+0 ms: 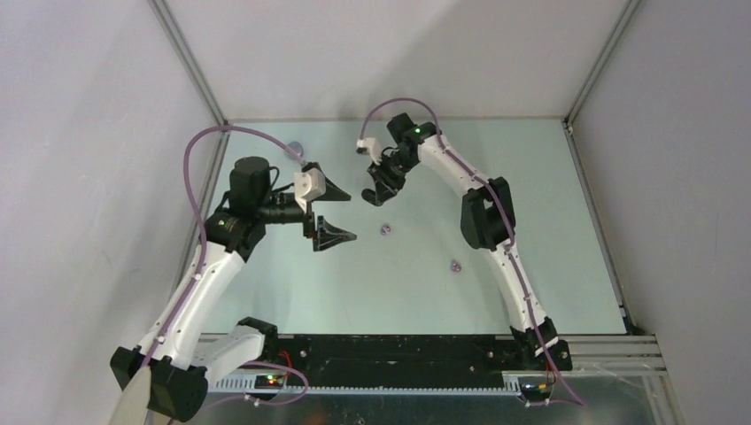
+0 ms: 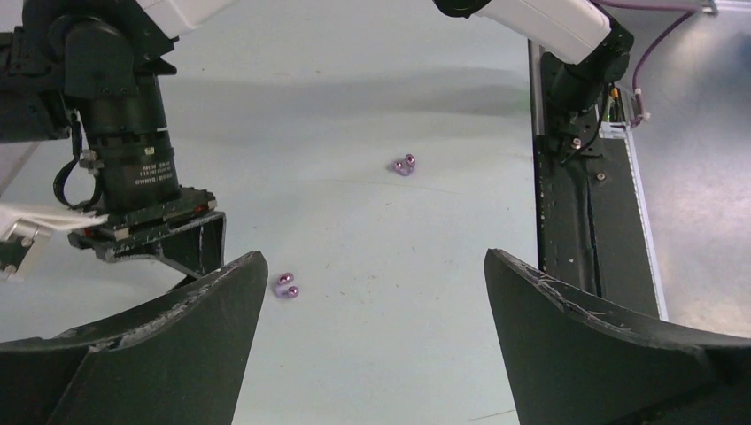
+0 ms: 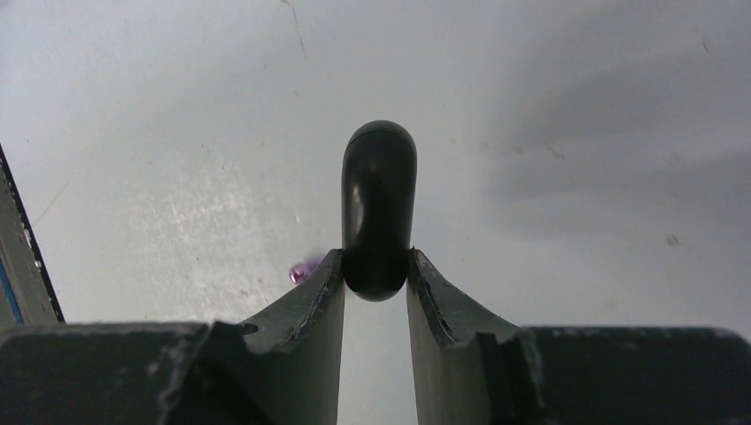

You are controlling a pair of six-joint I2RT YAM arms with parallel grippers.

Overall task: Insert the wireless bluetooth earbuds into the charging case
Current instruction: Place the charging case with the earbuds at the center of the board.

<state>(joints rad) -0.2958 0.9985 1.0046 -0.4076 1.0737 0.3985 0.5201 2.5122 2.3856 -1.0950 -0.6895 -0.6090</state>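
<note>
Seen from overhead, the left arm's fingers (image 1: 335, 235) stand spread as wide as they go above the pale green desk (image 1: 549, 221), holding nothing, their tips turned toward the right arm's fingers (image 1: 379, 191), which hang near the desk's middle. Two small clusters of lilac earbuds lie loose on the desk: one cluster (image 1: 386, 231) just beside the two sets of fingers, the other cluster (image 1: 455, 266) farther toward the near edge. A small lilac object (image 1: 295, 150) sits apart near the far left corner, too small to identify. From the left wrist, the wide-open fingers (image 2: 177, 336) frame bare desk, with the nearer cluster (image 2: 286, 287) just off the tip of the finger at left and the second cluster (image 2: 404, 165) beyond it, each showing as a pair of glossy rounded buds touching one another. From the right wrist, the fingers (image 3: 310, 319) are drawn partway in and pinch the lower end of a glossy black, pill-shaped charging case (image 3: 379, 195), held upright between their tips, with no earbud seen in it. A lilac speck (image 3: 304, 270) shows on the desk, partly hidden by the finger at left.
</note>
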